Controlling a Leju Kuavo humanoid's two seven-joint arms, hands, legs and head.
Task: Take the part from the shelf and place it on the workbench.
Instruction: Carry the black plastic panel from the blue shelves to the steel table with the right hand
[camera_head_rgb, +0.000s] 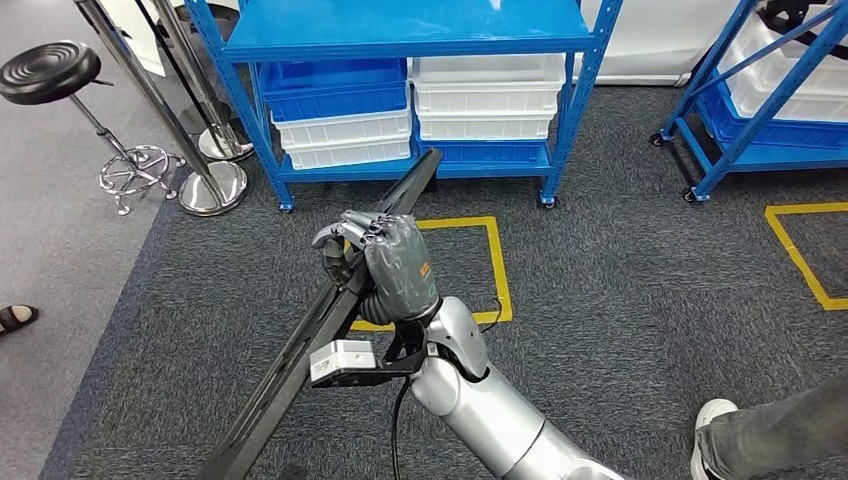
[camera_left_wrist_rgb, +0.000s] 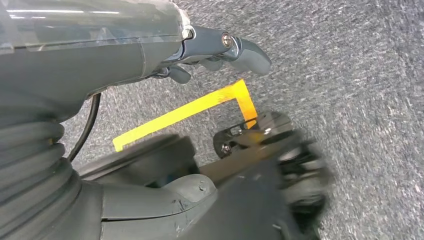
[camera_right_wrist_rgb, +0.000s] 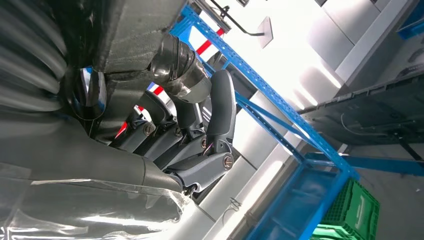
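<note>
The right hand (camera_head_rgb: 385, 262) is wrapped around a long black part (camera_head_rgb: 330, 320), carried slantwise over the grey carpet (camera_head_rgb: 620, 280) in front of the blue shelf (camera_head_rgb: 400, 40) — its lower end is cut off by the frame edge. In the left wrist view the left hand (camera_left_wrist_rgb: 220, 50) has its fingers curled in, holding nothing — a blurred dark shape below it can't be made out.
</note>
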